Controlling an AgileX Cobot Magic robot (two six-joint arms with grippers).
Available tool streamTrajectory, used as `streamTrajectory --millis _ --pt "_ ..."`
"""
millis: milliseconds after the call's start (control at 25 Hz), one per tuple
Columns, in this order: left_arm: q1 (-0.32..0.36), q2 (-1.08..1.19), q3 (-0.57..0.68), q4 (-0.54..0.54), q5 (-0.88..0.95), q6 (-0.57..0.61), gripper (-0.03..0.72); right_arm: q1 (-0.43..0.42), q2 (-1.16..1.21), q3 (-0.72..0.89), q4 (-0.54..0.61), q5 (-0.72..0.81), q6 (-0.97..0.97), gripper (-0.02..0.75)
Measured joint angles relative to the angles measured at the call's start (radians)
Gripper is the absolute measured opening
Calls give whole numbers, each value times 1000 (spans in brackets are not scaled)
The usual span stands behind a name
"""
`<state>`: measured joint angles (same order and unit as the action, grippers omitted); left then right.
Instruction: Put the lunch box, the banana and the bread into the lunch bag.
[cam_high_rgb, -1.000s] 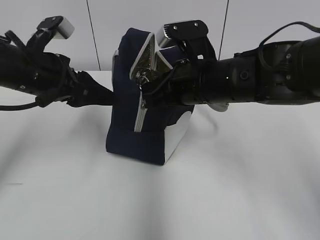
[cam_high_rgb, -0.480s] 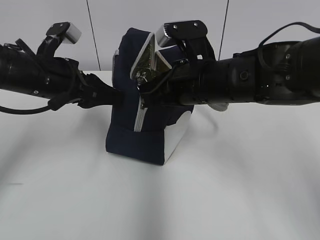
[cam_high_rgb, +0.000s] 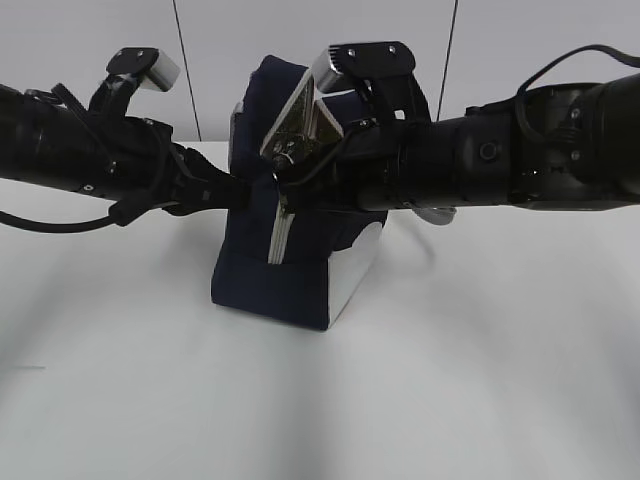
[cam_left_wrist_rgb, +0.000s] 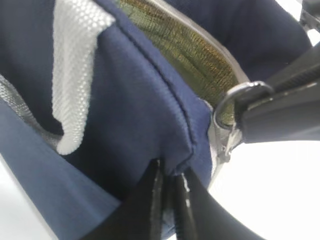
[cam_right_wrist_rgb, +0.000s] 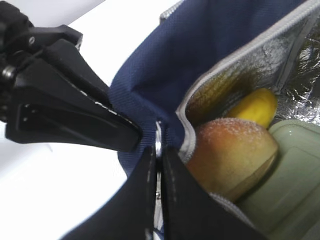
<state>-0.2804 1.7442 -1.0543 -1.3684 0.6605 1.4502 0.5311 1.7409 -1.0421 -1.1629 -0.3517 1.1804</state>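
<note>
The navy lunch bag (cam_high_rgb: 270, 285) stands on the white table, its top flap open and the silver lining showing. In the right wrist view the bread (cam_right_wrist_rgb: 230, 155), the banana (cam_right_wrist_rgb: 256, 107) and the green lid of the lunch box (cam_right_wrist_rgb: 282, 192) lie inside the bag. My left gripper (cam_high_rgb: 238, 190) is shut on the bag's fabric corner (cam_left_wrist_rgb: 172, 150) beside the zipper. My right gripper (cam_high_rgb: 286, 188) is shut on the zipper's ring pull (cam_left_wrist_rgb: 239, 91), right next to the left one. In the right wrist view its jaws (cam_right_wrist_rgb: 158, 152) pinch the metal pull.
A grey webbing handle (cam_left_wrist_rgb: 75, 75) hangs on the bag's side. The white table (cam_high_rgb: 480, 380) spreads in front of and around the bag. A grey wall with dark vertical seams (cam_high_rgb: 185, 60) stands behind. Both arms cross above the table at bag height.
My left arm has moved right to the bag and its gripper now pinches the fabric corner by the zipper. My right gripper and the bag have stayed in place.
</note>
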Motion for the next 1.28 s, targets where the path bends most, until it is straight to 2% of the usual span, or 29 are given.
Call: streamTrajectory --millis 520,840,1280 --pt "0 0 0 11 20 -13 -8 0 1 -46 -15 -44 123 6" --pt "0 0 4 60 32 -53 -10 0 -4 -112 -175 -32 303 6" --pt "0 0 83 -27 53 -56 -10 3 -22 -116 -198 3 322 6"
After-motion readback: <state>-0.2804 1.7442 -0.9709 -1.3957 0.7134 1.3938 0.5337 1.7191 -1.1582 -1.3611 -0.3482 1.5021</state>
